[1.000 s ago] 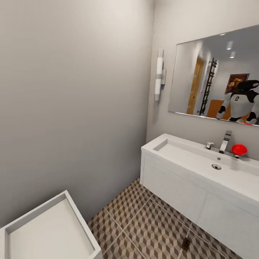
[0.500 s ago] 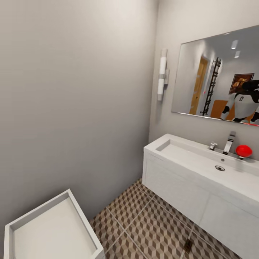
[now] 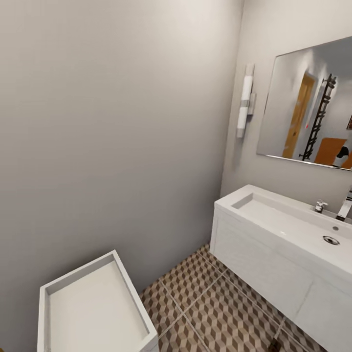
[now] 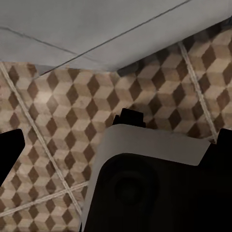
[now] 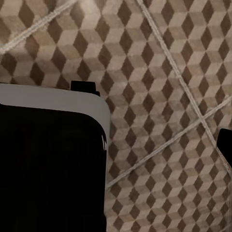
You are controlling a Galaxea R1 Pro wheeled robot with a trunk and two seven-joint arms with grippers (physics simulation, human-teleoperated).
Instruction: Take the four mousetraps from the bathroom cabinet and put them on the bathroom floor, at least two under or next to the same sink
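The bathroom floor (image 3: 215,303), tiled in a brown and beige cube pattern, runs between a white sink unit (image 3: 274,259) and the grey wall. A tiny dark-brown slab (image 3: 275,344), probably one of the mousetraps, lies on the tiles at the foot of the sink unit, cut by the frame edge. The cabinet is out of view. In the left wrist view my left gripper (image 4: 117,145) hangs open over the tiles, its black fingertips (image 4: 9,150) wide apart. My right gripper (image 5: 116,150) is also open above the floor (image 5: 159,72), holding nothing.
A white open-topped box (image 3: 93,303) stands low at the left against the wall. Above the sink are a mirror (image 3: 313,107), a faucet (image 3: 344,208) and a wall lamp (image 3: 246,100). My own grey and black body (image 4: 145,183) fills part of both wrist views.
The head view has swung to the left, so the sink, mirror and box sit further right. The red object on the sink and most of my reflection have left the frame.
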